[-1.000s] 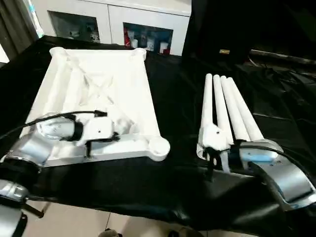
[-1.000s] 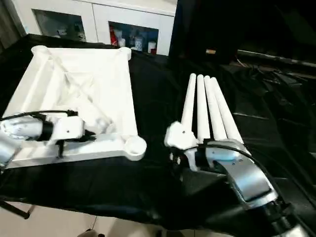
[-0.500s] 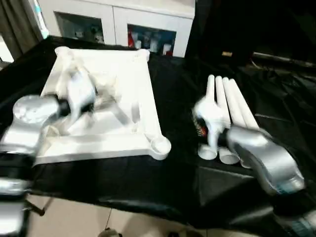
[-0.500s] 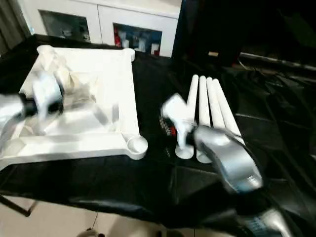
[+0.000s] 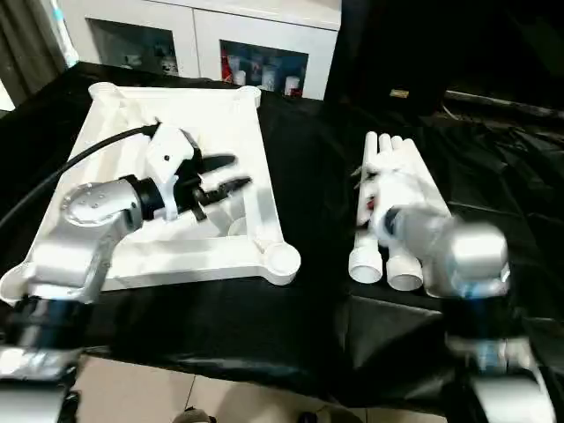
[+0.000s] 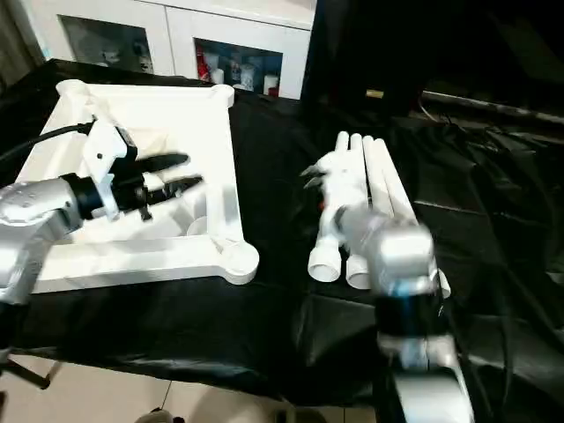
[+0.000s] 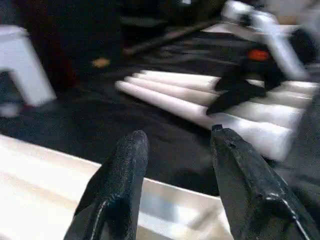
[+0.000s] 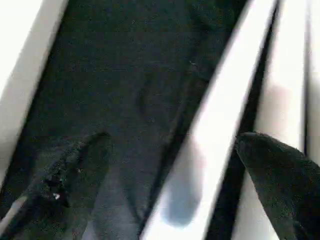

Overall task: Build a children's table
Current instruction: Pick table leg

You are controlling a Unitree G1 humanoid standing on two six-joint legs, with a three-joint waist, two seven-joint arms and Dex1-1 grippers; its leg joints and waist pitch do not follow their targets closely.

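Lying upside down on the black worktop (image 5: pixel 317 335), the table top (image 5: pixel 115 141) has no legs (image 5: pixel 397 211) in yet; all four wait beside it; the left pincer (image 5: pixel 227 174) and right pincer (image 8: pixel 170 165) are both apart, holding nothing.

Silver metal forearms, rounded joint housings. White plastic wrist blocks. Left gripper (image 5: pixel 227 174): two black tapered fingers; black cable (image 5: pixel 79 159) looping off it. Right gripper (image 8: pixel 175 165): black fingers, wide-set.

Smooth white plastic tabletop (image 5: pixel 251 159) and tube legs (image 5: pixel 401 256) lie on wrinkled, slightly glossy black cloth (image 5: pixel 308 300).
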